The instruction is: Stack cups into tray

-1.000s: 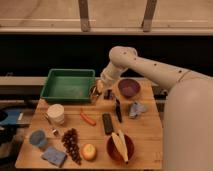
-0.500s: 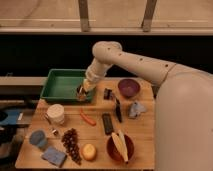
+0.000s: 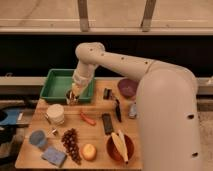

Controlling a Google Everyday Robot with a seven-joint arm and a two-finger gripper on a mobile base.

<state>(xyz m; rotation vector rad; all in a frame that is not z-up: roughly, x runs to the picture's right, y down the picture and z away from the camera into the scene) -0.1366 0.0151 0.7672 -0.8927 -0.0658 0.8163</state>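
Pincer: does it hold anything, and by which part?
The pincer seems shut on nothing, at the green plastic tray's front.

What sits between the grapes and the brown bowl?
A round orange fruit, seen in the camera view. The gripper, shut, hangs at the green tray's front rim.

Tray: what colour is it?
The tray is plain green, clearest in the camera view; the gripper is at its front rim.
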